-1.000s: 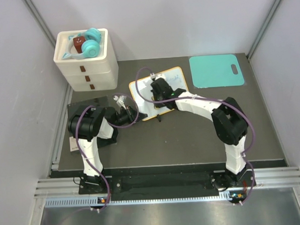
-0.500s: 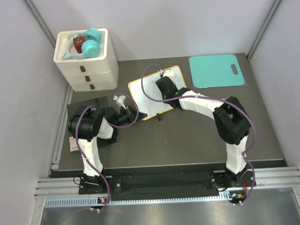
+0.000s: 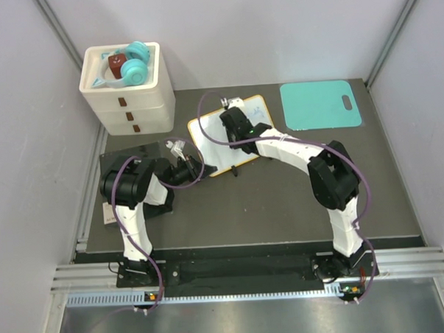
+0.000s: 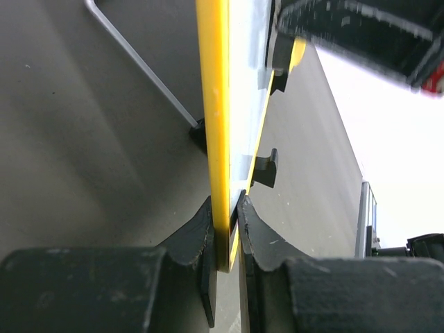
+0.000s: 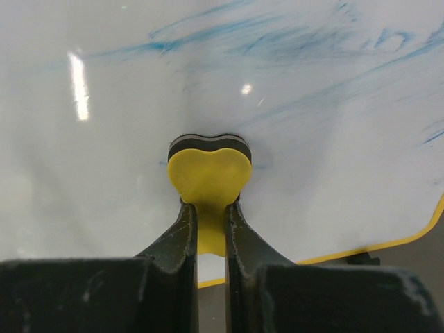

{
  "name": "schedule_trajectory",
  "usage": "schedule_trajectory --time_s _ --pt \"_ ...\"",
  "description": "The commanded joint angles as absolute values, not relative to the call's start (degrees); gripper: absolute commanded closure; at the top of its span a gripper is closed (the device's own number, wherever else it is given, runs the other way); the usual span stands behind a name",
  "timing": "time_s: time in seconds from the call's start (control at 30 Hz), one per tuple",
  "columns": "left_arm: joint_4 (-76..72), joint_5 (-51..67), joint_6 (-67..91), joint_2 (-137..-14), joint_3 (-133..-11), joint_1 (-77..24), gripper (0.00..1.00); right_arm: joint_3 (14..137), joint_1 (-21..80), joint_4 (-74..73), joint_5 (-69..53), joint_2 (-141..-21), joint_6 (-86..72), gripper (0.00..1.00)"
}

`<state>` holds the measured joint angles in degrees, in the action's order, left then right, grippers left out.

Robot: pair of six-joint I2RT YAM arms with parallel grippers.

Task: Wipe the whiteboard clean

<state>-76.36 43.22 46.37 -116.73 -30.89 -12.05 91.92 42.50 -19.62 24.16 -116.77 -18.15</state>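
The whiteboard (image 3: 212,143), white with an orange-yellow frame, lies at the mat's far middle. My left gripper (image 3: 201,169) is shut on its near-left edge; in the left wrist view the yellow frame (image 4: 220,125) sits clamped between the fingers (image 4: 227,232). My right gripper (image 3: 232,122) is over the board, shut on a yellow heart-shaped eraser (image 5: 208,173) whose dark pad presses on the white surface (image 5: 125,118). Faint blue smears (image 5: 277,41) remain on the board beyond the eraser. The right gripper (image 5: 209,218) grips the eraser's stem.
A white drawer unit (image 3: 128,97) with teal items on top stands at the far left. A teal mat with a handle hole (image 3: 320,105) lies at the far right. A black square pad (image 3: 129,153) lies by the left arm. Walls close both sides.
My right gripper with the eraser slid right across the board, then back left and a little farther away. The left gripper has kept its hold and not moved.
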Motion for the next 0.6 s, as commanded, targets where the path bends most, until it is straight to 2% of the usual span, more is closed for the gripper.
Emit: schedule_trajectory --time_s 0.0,0.17,0.57 --pt "-82.09 45.88 43.42 -116.37 -30.41 -12.92 1.00 89.75 33.50 -14.77 22.32 -118.39 -19.77 1.00" --pt "-82.09 45.97 43.42 -116.46 -30.50 -13.01 1.00 87.53 28.40 -12.39 21.53 -116.46 -18.90 1.00" --pt "-82.00 45.97 43.33 -116.46 -30.50 -13.01 1.00 102.38 25.58 -16.61 21.37 -120.23 -12.40 1.00"
